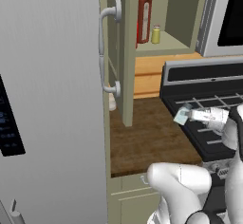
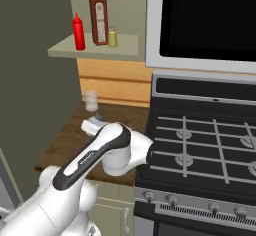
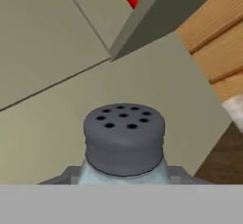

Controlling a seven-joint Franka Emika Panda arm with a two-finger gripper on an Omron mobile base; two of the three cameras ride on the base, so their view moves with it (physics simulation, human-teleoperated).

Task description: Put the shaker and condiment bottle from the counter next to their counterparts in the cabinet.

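The shaker (image 3: pixel 124 137), pale blue-grey with a dark holed cap, sits between my gripper's fingers and fills the lower middle of the hand view. In the left base view my gripper (image 1: pixel 183 114) is shut on the shaker (image 1: pixel 180 118), holding it tilted above the counter (image 1: pixel 147 140) at the stove's left edge. The red condiment bottle (image 2: pixel 78 31) stands on the shelf of the open cabinet (image 2: pixel 95 47). Right of it are the tall dark red bottle (image 2: pixel 98 16) and the small yellow shaker (image 2: pixel 112 37).
The grey fridge (image 1: pixel 52 99) fills the left. The open cabinet door (image 1: pixel 127 52) hangs edge-on between fridge and shelf. A small pale translucent jar (image 2: pixel 91 100) stands at the back of the counter. The stove (image 2: pixel 200 140) and microwave (image 2: pixel 205 20) lie to the right.
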